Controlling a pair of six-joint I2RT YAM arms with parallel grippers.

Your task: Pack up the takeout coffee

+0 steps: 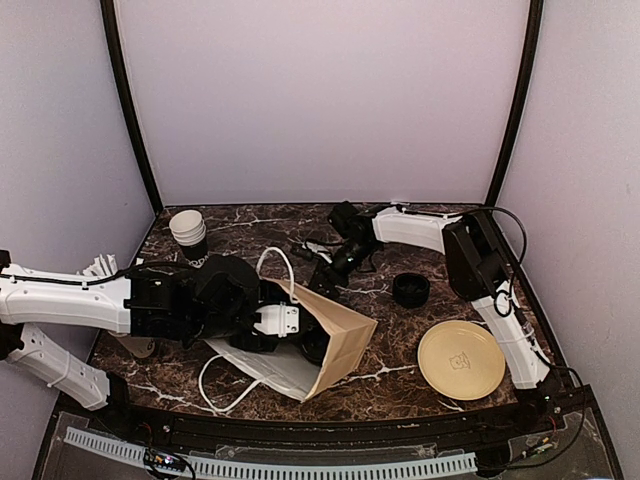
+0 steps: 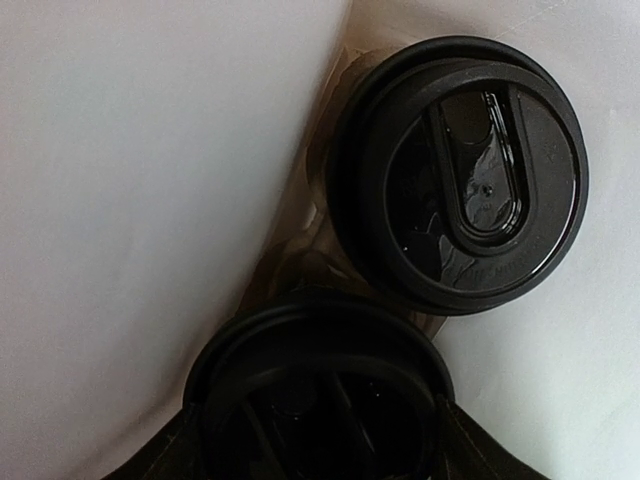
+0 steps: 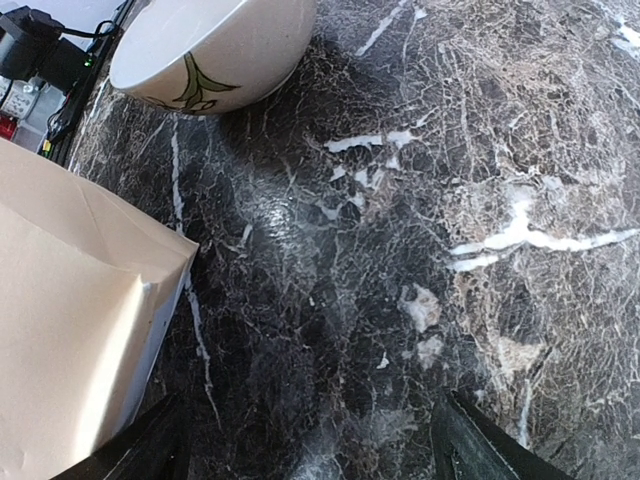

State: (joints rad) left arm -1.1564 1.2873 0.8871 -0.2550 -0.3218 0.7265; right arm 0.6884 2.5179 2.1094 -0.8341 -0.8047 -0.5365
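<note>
A brown paper bag (image 1: 342, 345) lies on its side mid-table, its mouth toward my left arm (image 1: 190, 300), which reaches into it. In the left wrist view, two takeout coffee cups show as black lids against the bag's white lining (image 2: 120, 200). One lidded cup (image 2: 460, 170) sits deeper in. The other cup (image 2: 320, 390) is between the fingers of my left gripper (image 2: 320, 445), which hug its sides. My right gripper (image 1: 325, 272) (image 3: 315, 440) hovers open over bare marble behind the bag, holding nothing.
A lidless nested cup stack (image 1: 188, 230) stands at back left. A low stack of black lids (image 1: 410, 290) and a yellow plate (image 1: 461, 360) lie on the right. A white bowl (image 3: 210, 50) sits beyond the bag corner (image 3: 70, 330).
</note>
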